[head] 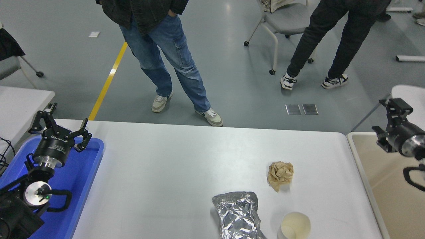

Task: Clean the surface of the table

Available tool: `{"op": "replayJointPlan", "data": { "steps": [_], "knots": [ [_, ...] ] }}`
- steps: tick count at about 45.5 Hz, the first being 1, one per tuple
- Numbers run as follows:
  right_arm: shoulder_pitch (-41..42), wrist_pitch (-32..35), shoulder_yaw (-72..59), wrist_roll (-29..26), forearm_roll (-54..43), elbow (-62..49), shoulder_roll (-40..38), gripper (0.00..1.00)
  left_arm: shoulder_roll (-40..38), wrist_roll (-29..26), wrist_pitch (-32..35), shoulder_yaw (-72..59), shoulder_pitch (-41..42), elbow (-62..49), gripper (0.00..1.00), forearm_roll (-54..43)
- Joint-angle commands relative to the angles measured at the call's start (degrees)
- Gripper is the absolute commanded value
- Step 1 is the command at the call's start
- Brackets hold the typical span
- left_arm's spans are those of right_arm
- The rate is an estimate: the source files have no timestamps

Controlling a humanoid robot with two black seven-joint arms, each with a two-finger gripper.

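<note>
At the far left the left gripper (59, 127) sits parked over the blue tray (84, 186), its fingers spread apart and holding nothing. To its right stretches the table surface (172, 166), the wide white-grey top that fills the middle of the view; most of it is bare, but three bits of rubbish lie in its near right part: a crumpled foil wrapper (237, 214) at the near edge, a ball of brown paper (280, 175) just beyond and to the right of it, and a paper cup (295, 226) standing upright near the edge. All three lie apart from each other. At the right edge the right gripper (390, 124) hangs above the beige tray (385, 186), well away from the rubbish; its fingers are spread wide apart. The clearing seems not yet begun on these pieces. The next move probably calls for the right arm to swing left and come down over the nearest piece, likely the paper ball.
</note>
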Motion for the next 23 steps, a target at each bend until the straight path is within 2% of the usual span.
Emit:
{"op": "replayJointPlan", "data": {
  "steps": [1,5,13,23],
  "knots": [
    [12.04,5.22,-15.24,-5.04,-5.16,0.12,-4.03,0.98,0.0,0.0,0.0,0.0,0.0,0.0,1.0,0.0],
    [16.52,7.86,-19.82,-4.69,-11.66,0.56,-4.21,0.98,0.0,0.0,0.0,0.0,0.0,0.0,1.0,0.0],
    [21.19,12.34,-20.88,-2.41,-29.05,0.74,-4.21,0.98,0.0,0.0,0.0,0.0,0.0,0.0,1.0,0.0],
    [25.58,18.76,-20.97,6.02,-49.36,4.51,-3.42,0.98,0.0,0.0,0.0,0.0,0.0,0.0,1.0,0.0]
  ]
}}
